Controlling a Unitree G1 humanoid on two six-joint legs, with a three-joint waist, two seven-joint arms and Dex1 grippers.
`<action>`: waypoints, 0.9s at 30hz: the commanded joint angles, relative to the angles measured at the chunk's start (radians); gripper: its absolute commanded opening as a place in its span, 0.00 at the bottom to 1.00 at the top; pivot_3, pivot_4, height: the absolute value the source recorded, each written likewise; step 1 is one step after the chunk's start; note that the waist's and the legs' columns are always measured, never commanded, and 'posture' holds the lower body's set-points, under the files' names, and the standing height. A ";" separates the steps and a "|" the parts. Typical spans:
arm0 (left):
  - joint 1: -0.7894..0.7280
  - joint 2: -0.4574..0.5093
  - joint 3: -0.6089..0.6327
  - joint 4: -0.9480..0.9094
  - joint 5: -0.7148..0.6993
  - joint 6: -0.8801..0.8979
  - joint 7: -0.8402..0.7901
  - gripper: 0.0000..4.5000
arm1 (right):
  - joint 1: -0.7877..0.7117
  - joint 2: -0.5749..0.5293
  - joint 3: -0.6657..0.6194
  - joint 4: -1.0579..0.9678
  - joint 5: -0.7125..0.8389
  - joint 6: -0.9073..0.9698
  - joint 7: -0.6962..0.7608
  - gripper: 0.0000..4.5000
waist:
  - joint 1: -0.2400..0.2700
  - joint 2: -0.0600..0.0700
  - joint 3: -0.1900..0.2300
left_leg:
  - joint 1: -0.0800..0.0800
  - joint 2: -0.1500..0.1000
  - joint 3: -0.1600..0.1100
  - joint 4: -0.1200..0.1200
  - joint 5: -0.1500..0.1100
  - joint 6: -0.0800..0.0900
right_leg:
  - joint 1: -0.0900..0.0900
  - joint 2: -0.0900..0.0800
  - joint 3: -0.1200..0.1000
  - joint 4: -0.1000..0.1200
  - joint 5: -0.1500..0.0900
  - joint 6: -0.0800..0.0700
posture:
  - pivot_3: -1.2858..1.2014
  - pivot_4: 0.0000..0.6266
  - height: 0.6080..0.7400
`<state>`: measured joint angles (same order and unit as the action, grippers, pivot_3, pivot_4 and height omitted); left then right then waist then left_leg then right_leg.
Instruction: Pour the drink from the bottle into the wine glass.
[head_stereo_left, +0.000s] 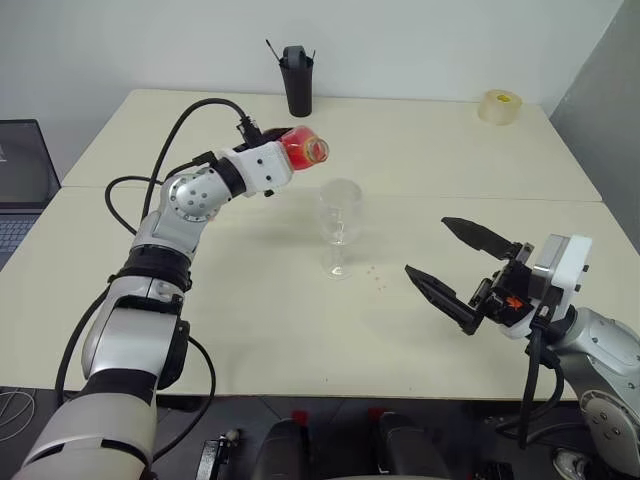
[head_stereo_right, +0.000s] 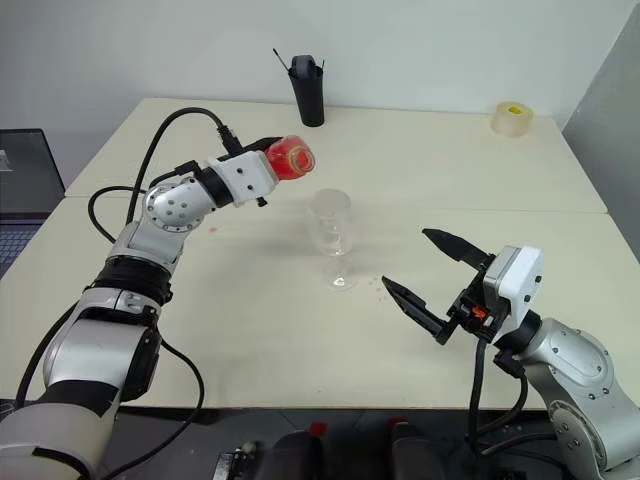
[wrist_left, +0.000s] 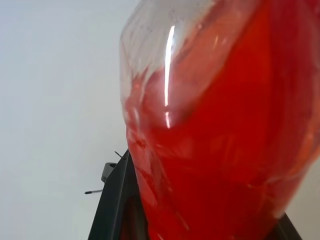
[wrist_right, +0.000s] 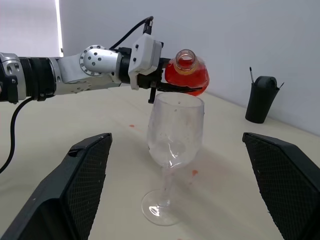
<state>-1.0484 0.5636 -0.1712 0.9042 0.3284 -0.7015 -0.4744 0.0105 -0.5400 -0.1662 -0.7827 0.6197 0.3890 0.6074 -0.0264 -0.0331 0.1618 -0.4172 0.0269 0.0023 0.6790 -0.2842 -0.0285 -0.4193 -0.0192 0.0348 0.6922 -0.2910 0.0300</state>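
Observation:
My left gripper (head_stereo_left: 289, 155) is shut on the bottle (head_stereo_left: 308, 148), held on its side in the air, uncapped, its open mouth (wrist_right: 185, 58) turned toward the wine glass. The red drink (wrist_left: 215, 130) fills much of the bottle. The wine glass (head_stereo_left: 340, 215) stands upright mid-table, just below and to the right of the bottle's mouth; its bowl (wrist_right: 175, 131) holds no pool of liquid, just a few red specks. My right gripper (head_stereo_left: 427, 246) hovers open to the right of the glass, nearer the front edge, with nothing between its fingers (wrist_right: 75, 190).
A tall black cup (head_stereo_left: 297, 80) stands at the table's back, a yellowish tape roll (head_stereo_left: 499, 105) at the back right. Small red drops (head_stereo_left: 377, 276) lie on the table beside the glass's foot. A laptop (head_stereo_left: 20, 180) sits off the left edge.

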 joint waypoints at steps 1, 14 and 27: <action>-0.055 0.006 -0.008 -0.006 0.019 -0.048 0.041 0.25 | -0.015 -0.008 0.005 -0.035 0.009 -0.007 -0.010 1.00 | 0.000 0.000 0.000 | 0.000 0.000 0.000 0.000 0.000 0.000 | 0.000 0.000 0.000 0.000 0.000 0.000 | 0.52 0.24 1.00; -0.087 0.024 -0.061 0.032 0.117 -0.109 0.131 0.25 | -0.039 -0.016 0.026 -0.031 0.018 0.010 -0.029 1.00 | 0.000 0.000 0.000 | 0.000 0.000 0.000 0.000 0.002 -0.003 | 0.000 0.000 0.000 0.001 0.000 0.000 | 0.52 0.24 1.00; -0.105 0.049 -0.081 0.028 0.180 -0.136 0.211 0.25 | -0.032 -0.024 0.020 -0.026 0.017 0.010 -0.025 1.00 | 0.000 0.000 0.000 | 0.000 0.000 0.001 0.001 0.002 -0.003 | 0.000 0.000 0.000 0.003 0.000 0.000 | 0.52 0.24 1.00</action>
<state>-1.1043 0.5949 -0.2593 0.9542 0.5137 -0.8155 -0.2979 -0.0176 -0.5527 -0.1343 -0.7831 0.6254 0.4015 0.5861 -0.0265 -0.0332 0.1618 -0.4169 0.0268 0.0028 0.6797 -0.2826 -0.0314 -0.4197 -0.0195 0.0351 0.6950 -0.2910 0.0300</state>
